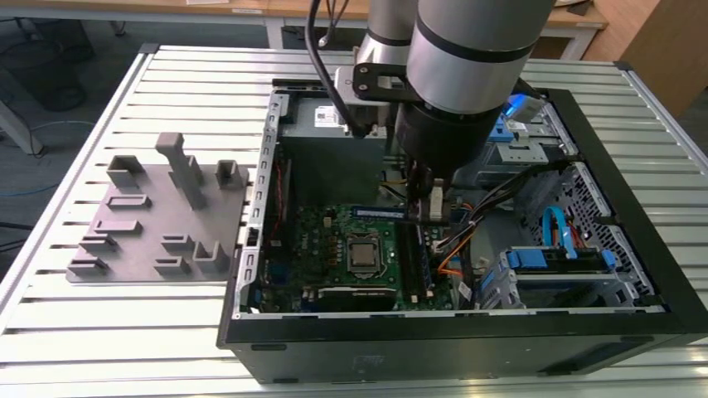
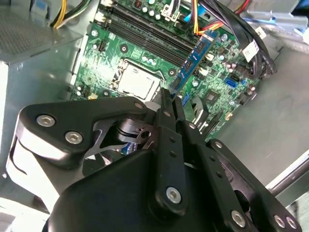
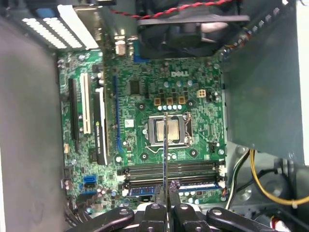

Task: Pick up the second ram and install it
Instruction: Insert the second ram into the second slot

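Pickup's done: fingers (image 2: 163, 121) are clamped on the ram (image 2: 195, 63), which hangs just over the motherboard (image 3: 193, 96) by the slots (image 3: 193, 169). It's not seated yet, so the install's left to do.

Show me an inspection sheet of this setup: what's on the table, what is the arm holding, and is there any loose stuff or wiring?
Surface: slatted metal table carrying an open computer case.
Job's things: second ram held above the green motherboard, not in a slot.
Clutter: grey fixture block beside the case, at the exterior view's left.
Grippers: gripper shut on one end of the ram.
Cables: blue flat cable and yellow wires inside the case; black cable running along the arm.
Surroundings: wooden desk behind the table.
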